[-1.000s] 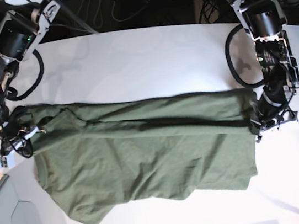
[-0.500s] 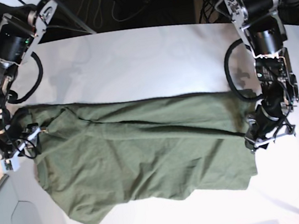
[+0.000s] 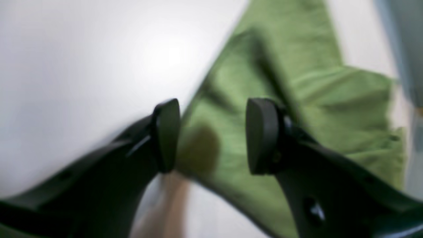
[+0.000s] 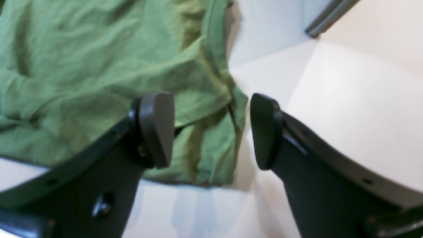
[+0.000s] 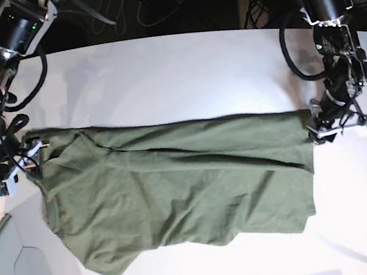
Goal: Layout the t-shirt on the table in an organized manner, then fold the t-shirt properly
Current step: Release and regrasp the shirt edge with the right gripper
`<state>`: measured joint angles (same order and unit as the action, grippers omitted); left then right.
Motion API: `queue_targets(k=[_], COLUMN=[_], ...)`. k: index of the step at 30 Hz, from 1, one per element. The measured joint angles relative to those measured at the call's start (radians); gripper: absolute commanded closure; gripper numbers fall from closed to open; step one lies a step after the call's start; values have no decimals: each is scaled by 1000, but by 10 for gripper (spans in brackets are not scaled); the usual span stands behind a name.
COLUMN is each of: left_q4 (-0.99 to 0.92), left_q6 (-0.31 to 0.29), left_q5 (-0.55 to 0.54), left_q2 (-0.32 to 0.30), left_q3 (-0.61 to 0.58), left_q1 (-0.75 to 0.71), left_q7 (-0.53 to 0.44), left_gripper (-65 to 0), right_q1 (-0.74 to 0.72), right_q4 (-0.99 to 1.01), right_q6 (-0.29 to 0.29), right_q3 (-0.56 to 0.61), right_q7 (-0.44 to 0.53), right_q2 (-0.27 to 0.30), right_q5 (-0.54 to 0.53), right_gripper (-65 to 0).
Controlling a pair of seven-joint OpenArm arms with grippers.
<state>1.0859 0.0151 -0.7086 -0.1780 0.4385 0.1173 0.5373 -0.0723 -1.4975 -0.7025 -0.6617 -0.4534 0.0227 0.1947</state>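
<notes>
Far left of the base view: right gripper well above the table, just beside the shirt's left corner, arm angled down from the upper-left. Jaws parted wide in the right wrist view, a hemmed sleeve or collar corner lying between and below the pads, nothing pinched.

Centre: t-shirt spread across the white table, broad side toward the camera, a long fold ridge running along its upper edge, lower-left part bunched and uneven. Still laying-out stage by the look of it; not yet flat enough to fold.

Handling, as a judgement: light, limp cotton, no stiffness, likely to drape and drag behind whatever point is lifted, wrinkles following along. Low breakage risk; main risk of slipping out of a shallow pinch or grabbing only one layer. Best holds probably at the hemmed corners and seams at either end, where the cloth is thicker, pulled apart evenly to tension the upper edge.

Far right: left gripper at the shirt's right edge, arm dropping steeply from the top-right, wrist bent inward. Left wrist view blurred, yet jaws plainly apart, green cloth seen beneath the gap, one pad over bare table, nothing gripped.
</notes>
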Motion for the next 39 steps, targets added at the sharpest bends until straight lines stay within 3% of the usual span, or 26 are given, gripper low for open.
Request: queue_targets(k=[7, 11, 16, 22, 25, 37, 39], left_q4=[-116, -117, -117, -125, -127, -117, -108], left_q6=[-7, -10, -11, -11, -11, -11, -14], left_q5=[-6, 35, 39, 36, 35, 31, 28], left_q2=[0, -3, -2, -5, -5, -5, -11], left_q3=[-5, -116, -174, -173, -173, -173, -173], left_q1=[45, 43, 40, 32, 30, 18, 8], left_q7=[-50, -119, -146, -140, -138, -140, -136], left_gripper=[-316, -314, -299, -64, 0, -3, -3], right_q1=[53, 54, 54, 52, 22, -48, -58], right_q4=[4, 1, 4, 106, 178, 360, 402], right_q6=[0, 0, 0, 0, 0, 0, 0], right_q3=[-2, -23, -71, -55, -53, -45, -45], right_q7=[-1, 8, 3, 12, -6, 11, 11], right_q2=[0, -3, 8, 43, 60, 122, 132], right_q5=[3, -10, 0, -5, 4, -1, 0], right_gripper=[-365, -365, -365, -365, -365, -359, -328])
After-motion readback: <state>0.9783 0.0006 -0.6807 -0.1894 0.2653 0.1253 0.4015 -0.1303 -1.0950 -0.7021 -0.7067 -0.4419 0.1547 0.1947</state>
